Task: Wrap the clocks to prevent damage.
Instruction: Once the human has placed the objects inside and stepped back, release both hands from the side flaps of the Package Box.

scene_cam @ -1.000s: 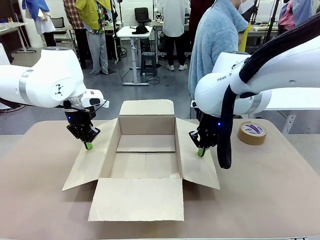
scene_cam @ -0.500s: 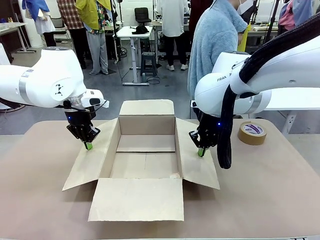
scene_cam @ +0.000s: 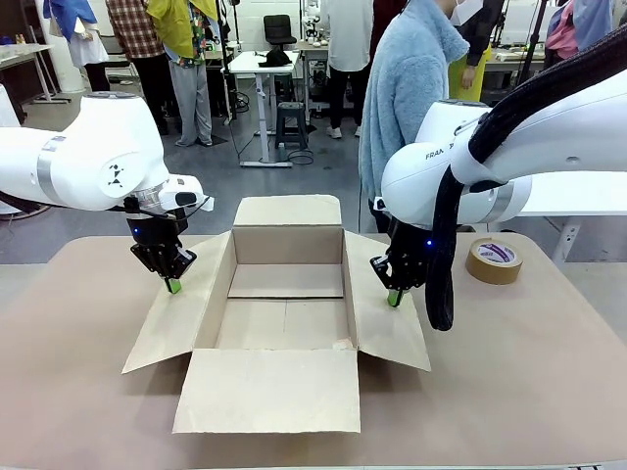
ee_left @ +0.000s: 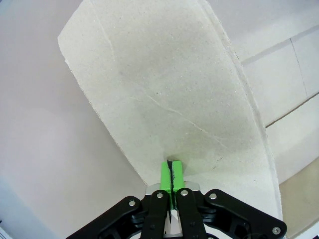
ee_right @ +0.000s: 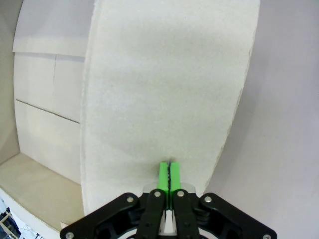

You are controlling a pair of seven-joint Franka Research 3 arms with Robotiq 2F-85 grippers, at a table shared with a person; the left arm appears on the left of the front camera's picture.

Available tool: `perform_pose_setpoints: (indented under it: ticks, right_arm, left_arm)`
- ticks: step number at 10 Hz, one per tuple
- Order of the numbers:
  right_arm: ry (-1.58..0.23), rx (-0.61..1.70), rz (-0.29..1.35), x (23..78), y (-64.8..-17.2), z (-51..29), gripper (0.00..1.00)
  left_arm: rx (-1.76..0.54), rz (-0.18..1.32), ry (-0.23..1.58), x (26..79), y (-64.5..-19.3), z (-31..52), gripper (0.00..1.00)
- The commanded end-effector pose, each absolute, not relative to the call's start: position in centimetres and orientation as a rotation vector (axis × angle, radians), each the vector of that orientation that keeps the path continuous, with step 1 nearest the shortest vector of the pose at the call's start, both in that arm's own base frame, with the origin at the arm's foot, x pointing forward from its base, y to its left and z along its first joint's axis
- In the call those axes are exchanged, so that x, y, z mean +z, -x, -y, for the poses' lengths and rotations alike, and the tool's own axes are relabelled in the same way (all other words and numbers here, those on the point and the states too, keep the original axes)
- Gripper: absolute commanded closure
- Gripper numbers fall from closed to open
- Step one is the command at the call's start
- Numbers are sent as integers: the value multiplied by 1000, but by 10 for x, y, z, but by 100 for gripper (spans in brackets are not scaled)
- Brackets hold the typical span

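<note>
An open cardboard box lies in the middle of the table with all its flaps spread and nothing visible inside. My left gripper is shut, its green tips resting on the left flap. My right gripper is also shut, tips down on the right flap. In the wrist views each pair of pads, left gripper and right gripper, is pressed together with nothing between them. The bubble-wrapped parcel of clocks is out of view.
A brown tape roll sits on the table at the far right. A person in a light blue fleece stands behind the table's far edge. Bare tabletop lies on both sides of the box.
The person behind the table has shifted a little to the left. Both arms and the box have stayed still.
</note>
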State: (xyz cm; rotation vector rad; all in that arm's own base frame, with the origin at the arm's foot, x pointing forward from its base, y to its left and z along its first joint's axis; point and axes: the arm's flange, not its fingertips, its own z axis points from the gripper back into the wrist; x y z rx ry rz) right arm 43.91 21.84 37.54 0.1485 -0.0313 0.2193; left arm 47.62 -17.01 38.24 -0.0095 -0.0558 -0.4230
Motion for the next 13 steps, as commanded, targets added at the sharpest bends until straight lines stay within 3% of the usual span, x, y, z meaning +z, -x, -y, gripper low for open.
perform_pose_setpoints:
  ticks: [1,13]
  right_arm:
    - [-146,218,27,373,-437,-219,99]
    - [-146,218,27,373,-437,-219,99]
  left_arm:
    - [-426,52,5,381,-475,170,100]
    - [-426,52,5,381,-475,170,100]
